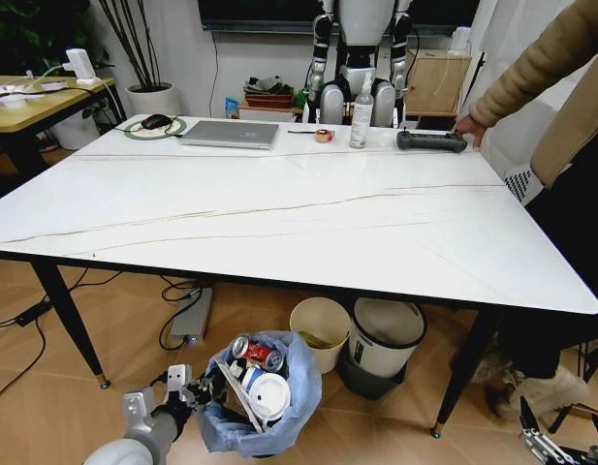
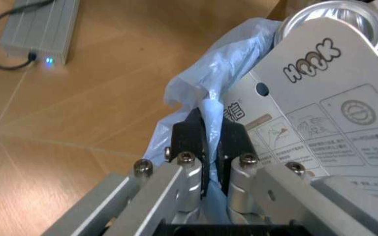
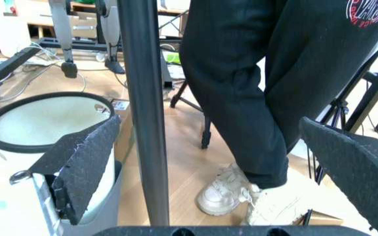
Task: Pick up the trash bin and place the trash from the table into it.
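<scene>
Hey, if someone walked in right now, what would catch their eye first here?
Probably the trash bin on the floor in front of the table, its blue bag stuffed with a crushed can, a white lid and cardboard. The left tool is shut on the bag's rim at the bin's left side. The right tool hangs open low at the right.

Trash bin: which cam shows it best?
Head view: the whole trash bin sits on the floor in front of the table, with the can and lid inside and the left gripper at its rim. Left wrist view gives a close-up of bag and cardboard. Right wrist view mostly faces a table leg and a person's legs.
</scene>
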{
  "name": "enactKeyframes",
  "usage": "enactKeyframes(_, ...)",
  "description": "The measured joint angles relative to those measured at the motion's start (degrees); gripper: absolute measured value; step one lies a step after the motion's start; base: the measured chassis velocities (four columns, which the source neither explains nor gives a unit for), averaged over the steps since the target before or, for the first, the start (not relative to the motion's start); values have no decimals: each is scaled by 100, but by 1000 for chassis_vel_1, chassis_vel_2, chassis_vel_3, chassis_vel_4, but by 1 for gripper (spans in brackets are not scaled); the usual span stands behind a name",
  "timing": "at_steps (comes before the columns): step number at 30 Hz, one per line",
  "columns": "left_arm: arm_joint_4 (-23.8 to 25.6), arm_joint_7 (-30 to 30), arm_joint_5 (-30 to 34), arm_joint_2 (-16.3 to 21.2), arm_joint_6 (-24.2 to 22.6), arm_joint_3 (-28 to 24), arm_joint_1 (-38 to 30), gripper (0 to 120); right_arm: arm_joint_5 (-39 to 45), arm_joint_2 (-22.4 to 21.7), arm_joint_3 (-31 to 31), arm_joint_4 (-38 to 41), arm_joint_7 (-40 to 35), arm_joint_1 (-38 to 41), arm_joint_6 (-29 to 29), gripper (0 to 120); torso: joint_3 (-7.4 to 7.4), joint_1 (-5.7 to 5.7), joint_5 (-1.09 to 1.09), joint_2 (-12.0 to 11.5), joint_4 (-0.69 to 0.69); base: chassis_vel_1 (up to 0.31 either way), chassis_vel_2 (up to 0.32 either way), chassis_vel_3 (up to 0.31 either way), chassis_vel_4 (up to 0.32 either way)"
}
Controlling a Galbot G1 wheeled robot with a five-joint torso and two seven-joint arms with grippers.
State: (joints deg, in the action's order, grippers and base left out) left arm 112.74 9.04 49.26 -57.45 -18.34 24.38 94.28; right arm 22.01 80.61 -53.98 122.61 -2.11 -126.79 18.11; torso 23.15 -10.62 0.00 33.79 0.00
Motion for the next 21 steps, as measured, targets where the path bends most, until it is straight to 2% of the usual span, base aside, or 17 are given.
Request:
enactKeyframes(14,-859,-299,-242,-124,250,-208,-288,0,0,0,0,0,0,0,0,100,-218,137,0,-354,0,0,0,0,0)
enactKeyframes(21,-1110,-410,-370,-159,350,-232,-315,0,0,0,0,0,0,0,0,100,-326,192,0,-518,0,0,0,0,0)
